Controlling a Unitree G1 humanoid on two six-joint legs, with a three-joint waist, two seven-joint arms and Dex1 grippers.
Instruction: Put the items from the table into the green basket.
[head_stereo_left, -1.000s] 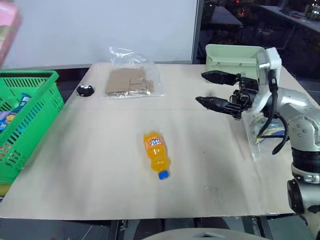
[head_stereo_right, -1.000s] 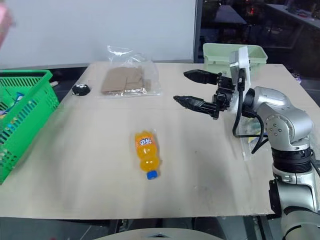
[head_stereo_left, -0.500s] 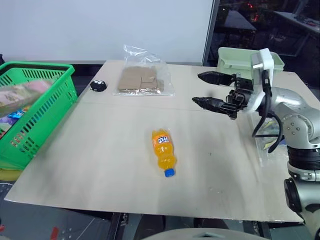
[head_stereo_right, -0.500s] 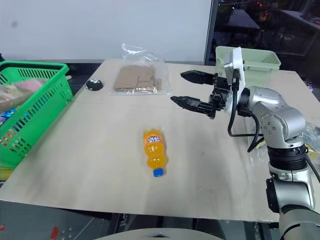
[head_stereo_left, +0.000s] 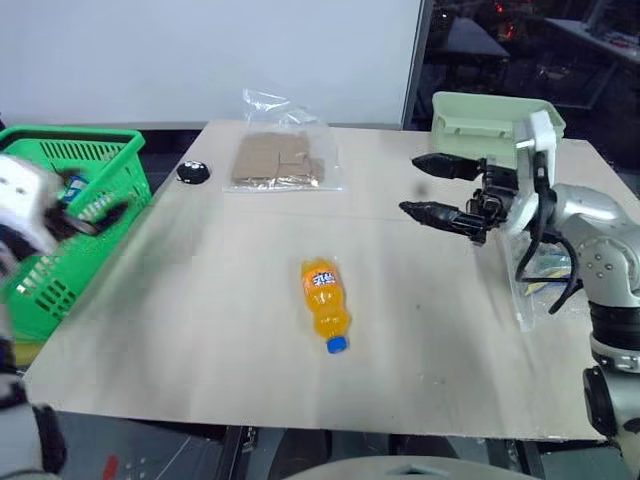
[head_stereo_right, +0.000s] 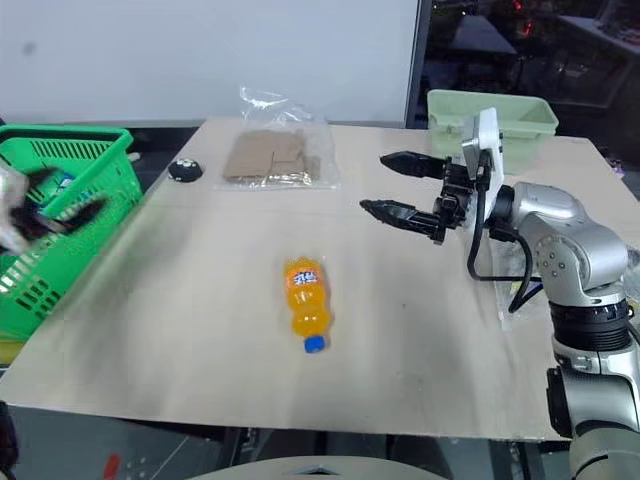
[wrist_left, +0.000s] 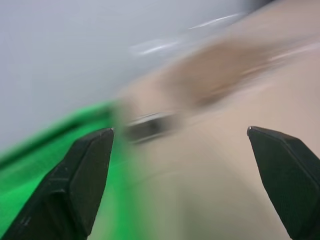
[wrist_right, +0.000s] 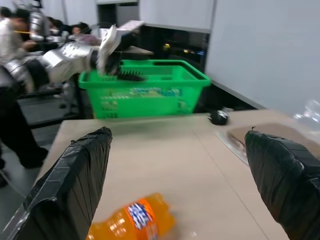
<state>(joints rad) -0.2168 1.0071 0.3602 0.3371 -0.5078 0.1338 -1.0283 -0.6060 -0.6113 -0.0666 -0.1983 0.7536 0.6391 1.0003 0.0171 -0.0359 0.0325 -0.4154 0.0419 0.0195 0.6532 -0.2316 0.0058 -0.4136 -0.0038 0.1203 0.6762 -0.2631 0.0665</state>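
Though lying flat, soda bottle (head_stereo_left: 324, 315) cap nearward.

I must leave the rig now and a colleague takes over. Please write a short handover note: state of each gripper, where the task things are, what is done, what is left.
Left gripper: open, empty, blurred, at the green basket.
Right gripper: open, empty, above the table, near the pale mint tub.
In the basket: at least one blue-printed packet; the rest I cannot make out.
On the table: orange soda bottle lying mid-table, blue cap toward the near edge; clear bag with brown contents at the far side; another clear bag partly hidden behind the right arm; small black object near the basket.
Left to do: bottle and both bags into the basket.
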